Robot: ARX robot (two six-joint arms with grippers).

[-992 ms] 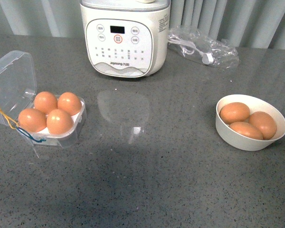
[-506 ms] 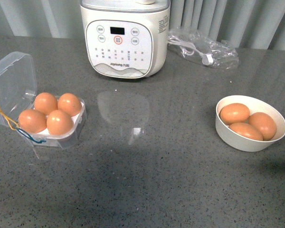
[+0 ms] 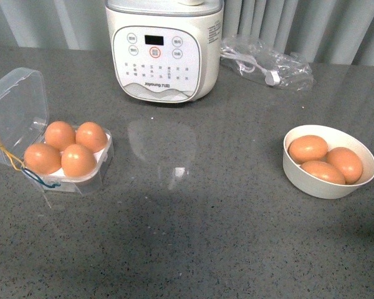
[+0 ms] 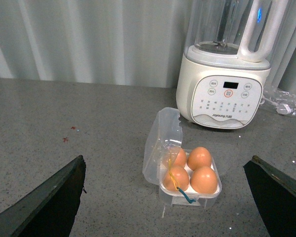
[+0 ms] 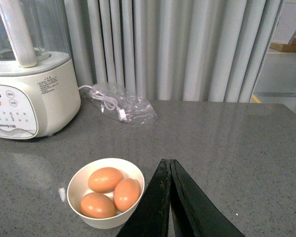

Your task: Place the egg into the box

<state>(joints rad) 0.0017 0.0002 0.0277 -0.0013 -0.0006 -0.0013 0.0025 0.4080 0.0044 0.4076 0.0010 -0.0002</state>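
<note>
The box [image 3: 81, 179] stands at the left of the table with its clear lid [image 3: 15, 112] swung open. An orange-brown egg [image 3: 78, 159] sits in every cell of its white tray, and yellow and blue strings hang at its front corner. In the left wrist view the box [image 4: 190, 193] lies ahead of my left gripper [image 4: 165, 159], which is open, with both dark fingers [image 4: 49, 202] far apart and nothing between them. My right gripper [image 5: 167, 161] is shut on nothing, beside the white bowl [image 5: 75, 182]. Neither gripper shows in the front view.
A round white bowl [image 3: 299, 174] at the right holds three more eggs [image 3: 308, 147]. A white blender base [image 3: 164, 53] stands at the back centre. A clear bag with a cable [image 3: 268, 62] lies behind the bowl. Curtains hang behind the table.
</note>
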